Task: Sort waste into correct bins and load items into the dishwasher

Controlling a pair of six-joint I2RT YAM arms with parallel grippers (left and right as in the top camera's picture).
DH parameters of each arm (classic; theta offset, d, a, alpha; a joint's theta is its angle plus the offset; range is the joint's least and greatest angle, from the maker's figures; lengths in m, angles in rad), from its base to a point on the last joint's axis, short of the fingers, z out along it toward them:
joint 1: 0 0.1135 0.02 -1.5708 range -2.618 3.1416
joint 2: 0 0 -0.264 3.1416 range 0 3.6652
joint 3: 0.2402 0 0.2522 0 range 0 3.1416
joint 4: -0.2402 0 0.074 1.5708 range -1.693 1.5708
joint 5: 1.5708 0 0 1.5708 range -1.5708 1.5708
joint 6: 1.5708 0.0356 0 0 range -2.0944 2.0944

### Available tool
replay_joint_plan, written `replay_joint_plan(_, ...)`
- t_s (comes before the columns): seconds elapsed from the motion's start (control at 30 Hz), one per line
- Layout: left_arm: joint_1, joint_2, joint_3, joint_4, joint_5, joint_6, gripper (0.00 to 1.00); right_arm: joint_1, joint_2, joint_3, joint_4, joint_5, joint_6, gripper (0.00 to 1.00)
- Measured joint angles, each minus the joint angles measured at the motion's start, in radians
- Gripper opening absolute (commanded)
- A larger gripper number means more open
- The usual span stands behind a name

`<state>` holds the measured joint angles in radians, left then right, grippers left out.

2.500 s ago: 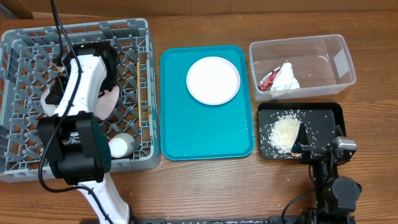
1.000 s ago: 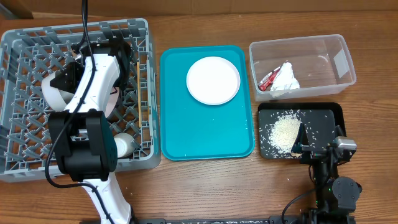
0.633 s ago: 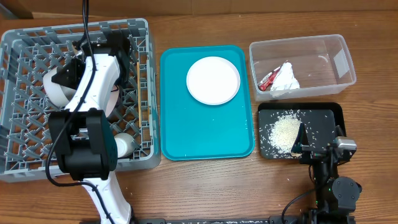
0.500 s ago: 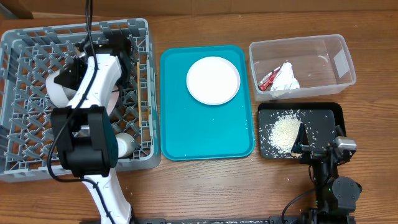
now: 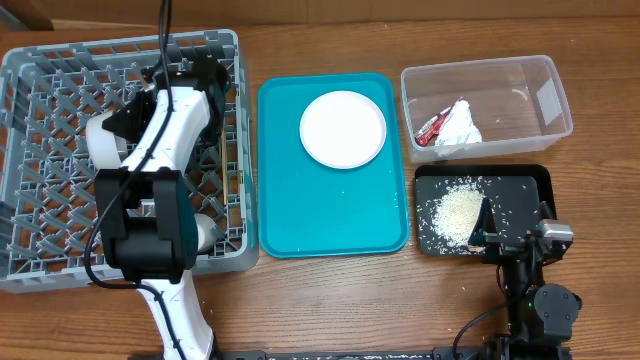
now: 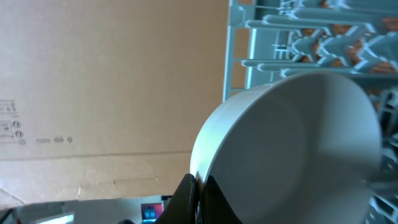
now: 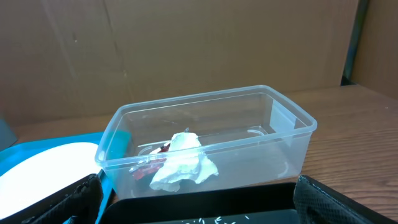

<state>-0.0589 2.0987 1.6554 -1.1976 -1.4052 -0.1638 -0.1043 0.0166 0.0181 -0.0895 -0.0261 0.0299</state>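
My left gripper [image 6: 198,183] is shut on the rim of a small white bowl [image 6: 292,149] and holds it tilted over the grey dish rack [image 5: 40,120]; in the overhead view the gripper [image 5: 195,78] is near the rack's middle. A white cup [image 5: 205,232] lies in the rack's near right corner. The white plate [image 5: 343,128] lies on the teal tray [image 5: 330,215]. The clear tub [image 5: 520,85] holds the red wrapper [image 5: 431,128] and white tissue [image 5: 459,125]. The black tray [image 5: 525,185] holds rice [image 5: 455,212]. My right gripper [image 5: 515,224] is open and empty at the black tray's near edge. The chopsticks are hidden.
The right wrist view shows the clear tub [image 7: 205,134] with the tissue [image 7: 183,163] just beyond the open fingers [image 7: 205,208]. A cardboard wall stands behind the table. Bare wooden table lies in front of the teal tray and rack.
My left arm has swung right and toward the rack's far right side, carrying the bowl. The right arm, plate, tub and black tray have not moved.
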Motion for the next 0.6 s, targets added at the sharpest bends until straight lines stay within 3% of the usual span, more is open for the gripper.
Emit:
replay_joint_plan(0.07, -0.013, 0.0, 0.0, -0.018, 0.018, 0.003, 0.21, 0.0, 0.0, 0.0, 0.0, 0.0, 0.0, 1.0)
replay_joint_plan(0.1, -0.022, 0.0, 0.0, -0.025, 0.029, 0.0, 0.34, 0.0, 0.0, 0.0, 0.0, 0.0, 0.0, 1.0)
replay_joint_plan(0.13, -0.031, 0.0, 0.0, -0.03, 0.04, -0.007, 0.53, 0.0, 0.0, 0.0, 0.0, 0.0, 0.0, 1.0)
replay_joint_plan(0.17, -0.042, 0.0, 0.0, -0.035, 0.048, -0.016, 1.0, 0.0, 0.0, 0.0, 0.0, 0.0, 0.0, 1.0)
replay_joint_plan(0.43, -0.12, -0.011, 0.002, -0.116, 0.143, -0.136, 1.0, 0.0, 0.0, 0.0, 0.0, 0.0, 0.0, 1.0)
replay_joint_plan(0.6, -0.164, -0.096, 0.064, -0.116, 0.335, -0.179, 1.0, 0.0, 0.0, 0.0, -0.001, 0.0, 0.0, 1.0)
